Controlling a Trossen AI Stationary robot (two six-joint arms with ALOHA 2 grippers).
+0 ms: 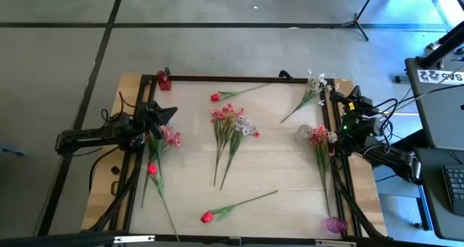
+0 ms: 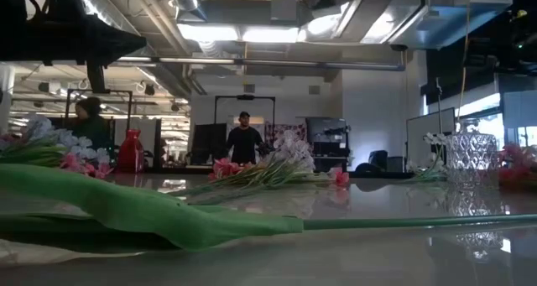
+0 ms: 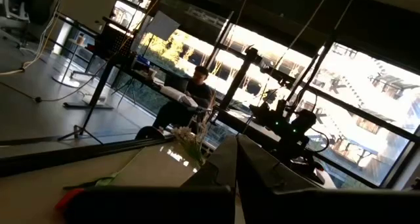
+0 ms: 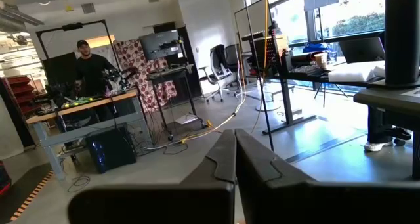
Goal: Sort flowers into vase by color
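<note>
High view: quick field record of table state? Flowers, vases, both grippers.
left gripper: at table's left edge, fingers together, empty
right gripper: at table's right edge, fingers together, empty
centre bunch: pink and white sprays mixed, lying flat
red buds: one near far edge, one near front edge
white spray: far right
clear vase: right side, no stems visibly inside
purple vase: front-right corner
red vase: far-left corner
sorting: not started

Flowers [image 1: 230,131] lie mid-table [image 1: 283,182]; two vases [image 1: 303,132] right of them; another [image 1: 164,80] at far-left corner.
</note>
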